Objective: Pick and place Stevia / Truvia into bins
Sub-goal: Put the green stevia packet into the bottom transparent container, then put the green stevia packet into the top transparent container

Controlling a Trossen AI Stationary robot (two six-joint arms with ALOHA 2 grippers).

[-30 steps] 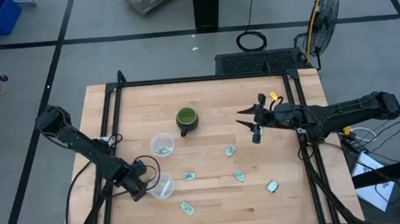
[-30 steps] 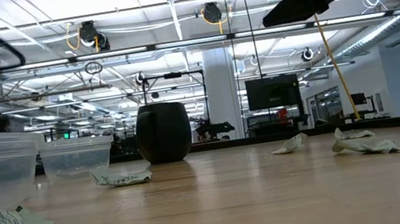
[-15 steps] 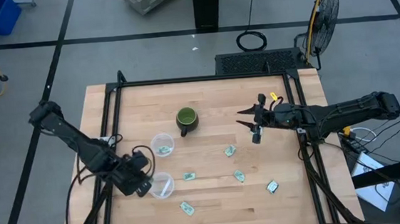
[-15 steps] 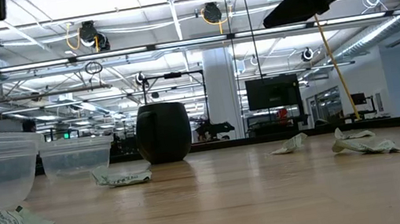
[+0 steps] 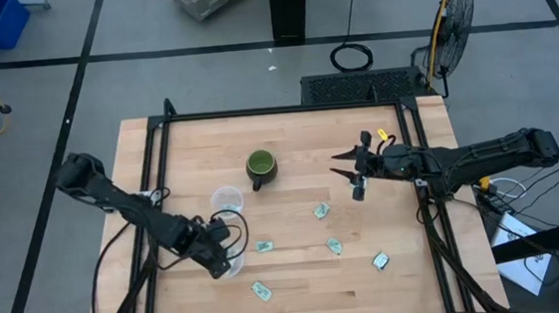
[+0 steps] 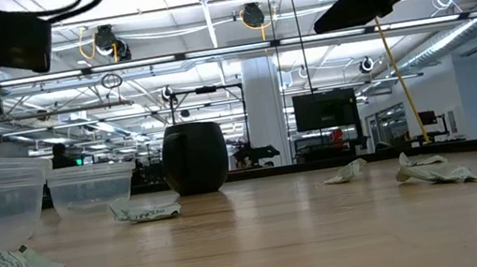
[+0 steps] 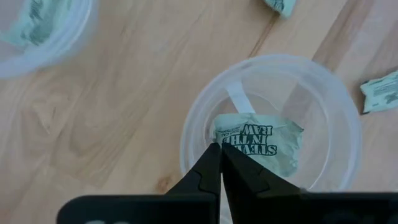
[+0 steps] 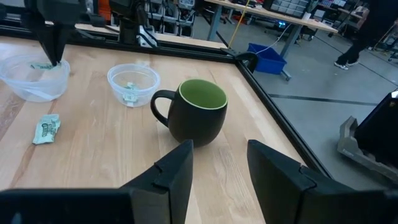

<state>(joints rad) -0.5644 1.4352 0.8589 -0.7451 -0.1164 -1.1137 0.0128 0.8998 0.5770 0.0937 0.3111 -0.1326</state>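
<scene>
The wooden table (image 5: 299, 275) carries a dark green mug (image 5: 260, 166) near its middle. The right gripper (image 5: 346, 168) hovers beside it, fingers spread. The left gripper (image 7: 219, 155) hangs over the nearer bin (image 7: 348, 124), fingers pressed together on a Stevia packet (image 7: 264, 143) (print readable). The other bin (image 5: 227, 201) holds one packet; others (image 5: 321, 211) lie loose.

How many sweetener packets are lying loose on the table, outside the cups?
5 loose packets: one just right of the left gripper, one near the table edge, three spread toward the right side. The left arm may hide more.
</scene>
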